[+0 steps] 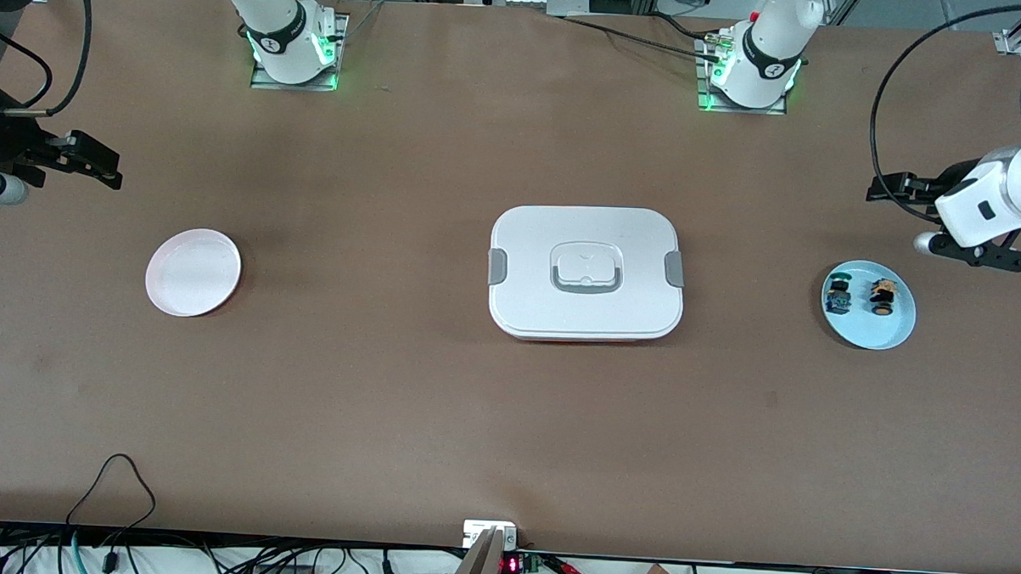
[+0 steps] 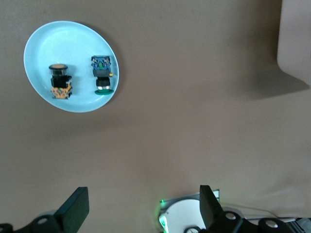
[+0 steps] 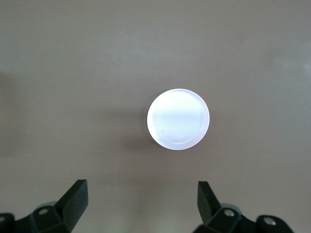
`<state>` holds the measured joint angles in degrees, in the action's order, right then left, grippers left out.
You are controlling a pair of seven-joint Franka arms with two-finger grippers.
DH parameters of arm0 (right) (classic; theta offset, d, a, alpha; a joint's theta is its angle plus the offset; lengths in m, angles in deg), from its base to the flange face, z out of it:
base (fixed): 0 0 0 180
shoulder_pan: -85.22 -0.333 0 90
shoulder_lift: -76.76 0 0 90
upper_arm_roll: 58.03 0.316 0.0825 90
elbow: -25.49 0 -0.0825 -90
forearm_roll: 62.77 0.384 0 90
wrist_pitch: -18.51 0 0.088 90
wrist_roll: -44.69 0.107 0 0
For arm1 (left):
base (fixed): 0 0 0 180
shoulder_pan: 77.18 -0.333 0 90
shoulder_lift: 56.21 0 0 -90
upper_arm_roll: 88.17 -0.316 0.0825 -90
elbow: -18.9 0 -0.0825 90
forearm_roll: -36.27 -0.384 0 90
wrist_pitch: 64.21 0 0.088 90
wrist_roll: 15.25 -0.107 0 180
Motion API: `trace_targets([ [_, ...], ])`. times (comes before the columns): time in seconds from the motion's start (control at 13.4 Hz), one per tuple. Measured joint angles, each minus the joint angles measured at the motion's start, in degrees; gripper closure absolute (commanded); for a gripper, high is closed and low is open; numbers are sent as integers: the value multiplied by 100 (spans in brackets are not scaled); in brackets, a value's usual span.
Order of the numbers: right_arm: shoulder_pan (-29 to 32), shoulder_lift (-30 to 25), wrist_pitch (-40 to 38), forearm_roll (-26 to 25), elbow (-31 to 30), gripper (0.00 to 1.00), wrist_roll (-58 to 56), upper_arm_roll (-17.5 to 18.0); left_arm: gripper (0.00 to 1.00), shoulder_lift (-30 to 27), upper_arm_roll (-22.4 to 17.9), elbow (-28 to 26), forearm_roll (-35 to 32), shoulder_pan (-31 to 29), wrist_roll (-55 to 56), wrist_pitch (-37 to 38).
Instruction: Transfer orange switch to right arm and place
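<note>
I see three containers on the brown worktop [image 1: 388, 402]. The round pale-blue plate [image 1: 867, 332] at the left arm's end holds two small push-button switches lying side by side, apart from each other: the black-and-orange switch with the round orange cap [image 1: 882, 297], and the blue-and-green switch [image 1: 838, 296] beside it, toward the middle of the worktop. The round pink-white plate [image 1: 193, 272] at the right arm's end has nothing in it. Between the two plates sits one white rectangular lidded box [image 1: 586, 273] with grey side clasps and a recessed handle in its lid; I cannot see inside it.

So I count two plates, two switches and one box.

The left gripper [image 2: 141, 208] hangs in the air near the blue plate, its fingers [image 2: 75, 206] spread wide with nothing between them. The right gripper [image 3: 143, 204] hovers near the pink-white plate, its fingers [image 3: 75, 199] equally wide apart and holding nothing. Nothing lies over the orange switch.
</note>
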<state>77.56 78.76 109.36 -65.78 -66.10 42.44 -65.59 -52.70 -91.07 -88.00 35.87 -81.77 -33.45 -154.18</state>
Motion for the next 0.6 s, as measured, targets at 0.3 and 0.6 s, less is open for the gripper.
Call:
trace_targets([
  [0.3,0,0,0,0,0,0,0,0,0,77,-7,-523,0,-250,-1220,-774],
  [0.6,2,1,0,-1,0,0,0,-2,0,384,-11,-599,-3,-544,-3133,-1223],
])
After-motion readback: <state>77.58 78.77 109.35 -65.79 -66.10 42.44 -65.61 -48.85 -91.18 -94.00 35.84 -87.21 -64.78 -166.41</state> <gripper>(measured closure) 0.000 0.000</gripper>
